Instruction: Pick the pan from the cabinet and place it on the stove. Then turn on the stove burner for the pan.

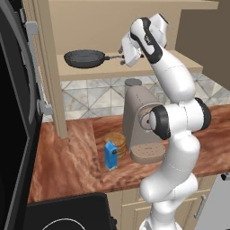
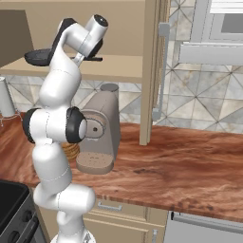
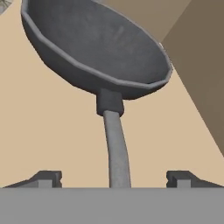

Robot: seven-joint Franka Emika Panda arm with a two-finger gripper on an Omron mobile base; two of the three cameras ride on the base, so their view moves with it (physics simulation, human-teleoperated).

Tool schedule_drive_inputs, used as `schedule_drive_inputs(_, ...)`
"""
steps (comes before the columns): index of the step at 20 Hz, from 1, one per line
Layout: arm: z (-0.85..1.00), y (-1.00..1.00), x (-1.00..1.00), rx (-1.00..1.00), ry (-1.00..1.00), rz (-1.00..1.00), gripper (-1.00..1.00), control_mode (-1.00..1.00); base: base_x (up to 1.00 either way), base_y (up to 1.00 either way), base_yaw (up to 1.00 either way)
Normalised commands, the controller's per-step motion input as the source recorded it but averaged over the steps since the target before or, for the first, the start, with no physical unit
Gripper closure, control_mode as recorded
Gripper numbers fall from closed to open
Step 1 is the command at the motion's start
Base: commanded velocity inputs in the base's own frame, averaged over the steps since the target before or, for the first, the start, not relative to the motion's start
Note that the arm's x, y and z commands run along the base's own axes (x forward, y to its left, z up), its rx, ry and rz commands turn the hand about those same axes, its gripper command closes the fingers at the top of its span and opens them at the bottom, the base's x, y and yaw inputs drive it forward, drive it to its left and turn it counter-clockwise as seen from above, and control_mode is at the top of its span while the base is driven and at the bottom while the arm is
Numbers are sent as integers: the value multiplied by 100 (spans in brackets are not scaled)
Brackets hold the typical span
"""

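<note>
My gripper (image 3: 113,178) is open, one tip on each side of the handle (image 3: 117,153). The pan (image 3: 98,48) sits on the shelf (image 3: 52,131) just ahead. It looks hard, maybe heavy. I grab the thin handle.

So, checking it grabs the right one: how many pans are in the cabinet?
1: the pan sits on the cabinet shelf, handle toward the open gripper. Others may be hidden.

Readable text: none in any view.
Blue carton (image 1: 111,155) on the worktop (image 1: 67,157): its faces are too small and blurred to show any lettering.
Coffee machine (image 1: 141,128): plain, no brand mark or numbers visible.
</note>
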Motion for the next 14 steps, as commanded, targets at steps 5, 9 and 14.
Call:
schedule_drive_inputs(5,-18,0,2,5,0,0,-100,-100,0,0,0)
schedule_drive_inputs(9,-18,0,1,4,0,0,-100,-100,0,0,0)
schedule_drive_inputs(14,-18,3,4,1,2,0,-100,-100,0,0,0)
